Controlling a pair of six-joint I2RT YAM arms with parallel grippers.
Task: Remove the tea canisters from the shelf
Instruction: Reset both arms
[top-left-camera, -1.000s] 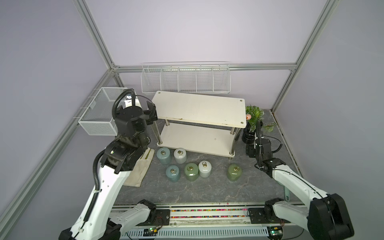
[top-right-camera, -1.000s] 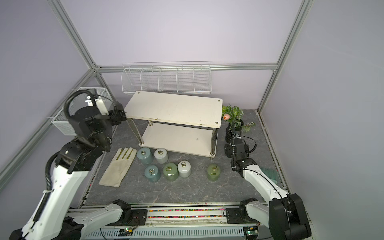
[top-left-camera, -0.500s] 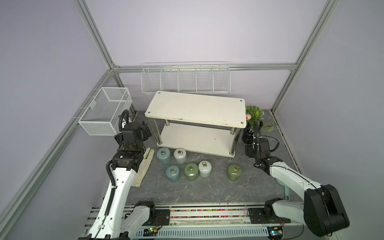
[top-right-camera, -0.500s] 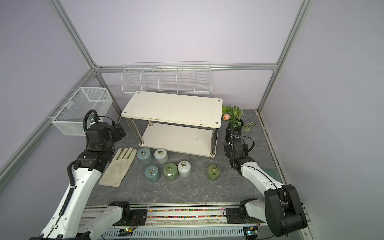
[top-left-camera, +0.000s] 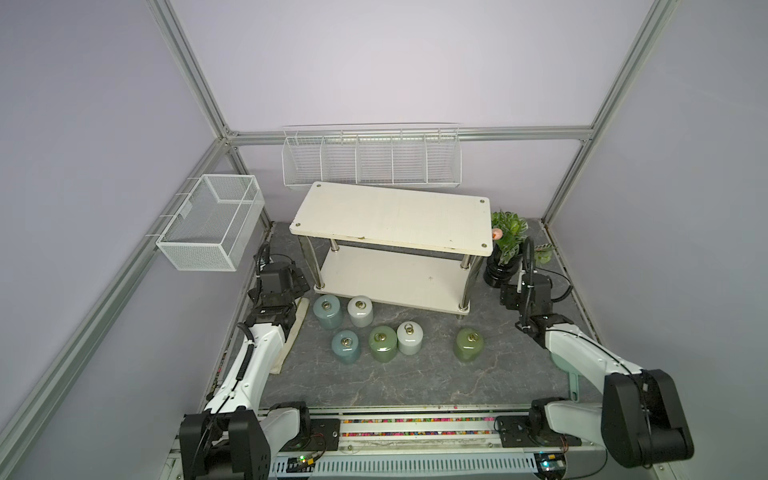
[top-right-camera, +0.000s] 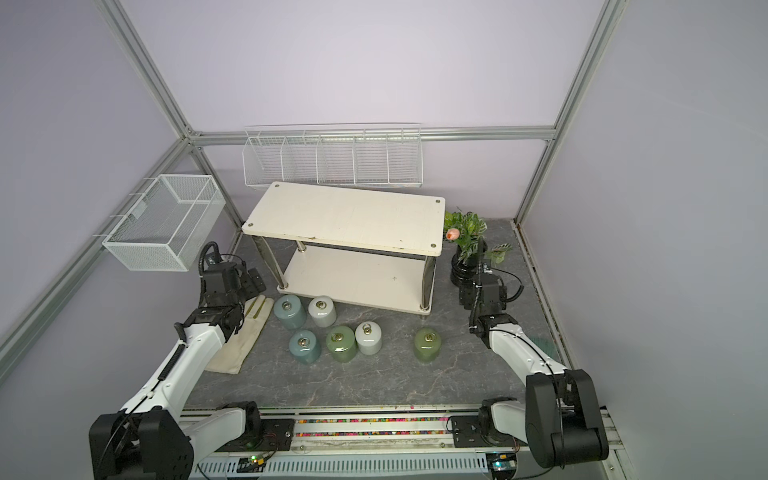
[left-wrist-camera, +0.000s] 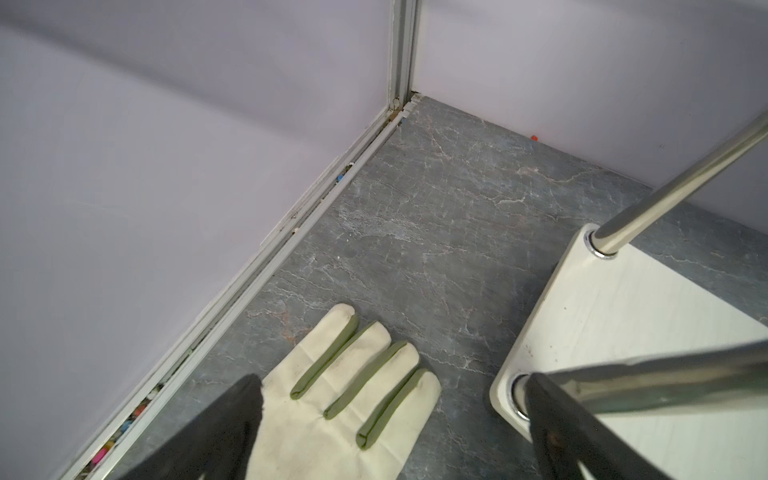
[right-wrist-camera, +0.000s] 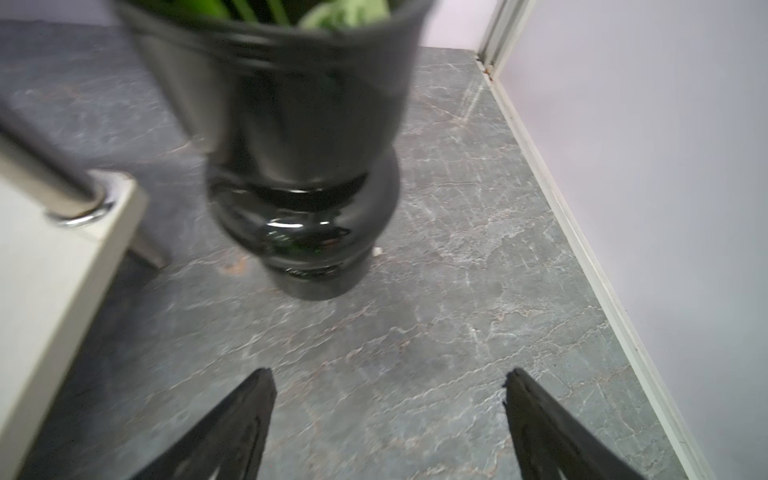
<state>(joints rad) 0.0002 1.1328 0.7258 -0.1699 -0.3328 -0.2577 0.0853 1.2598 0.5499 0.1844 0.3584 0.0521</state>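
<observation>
A cream glove (top-right-camera: 243, 338) lies flat; a black plant vase (top-left-camera: 500, 273) stands upright.

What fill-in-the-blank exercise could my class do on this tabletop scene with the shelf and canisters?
1. All ___ tea canisters stand on the table, none on the shelf.
2. The lone canister, apart from the other five, is ___.
3. In the left wrist view, a cream ___ shows between the tips of the open left pincer.
4. The vase beside the shelf is ___.

Missing words: six; green; glove; black.

Six tea canisters (top-left-camera: 383, 343) upright, clustered just before cream two-tier shelf (top-left-camera: 390, 212).
</observation>
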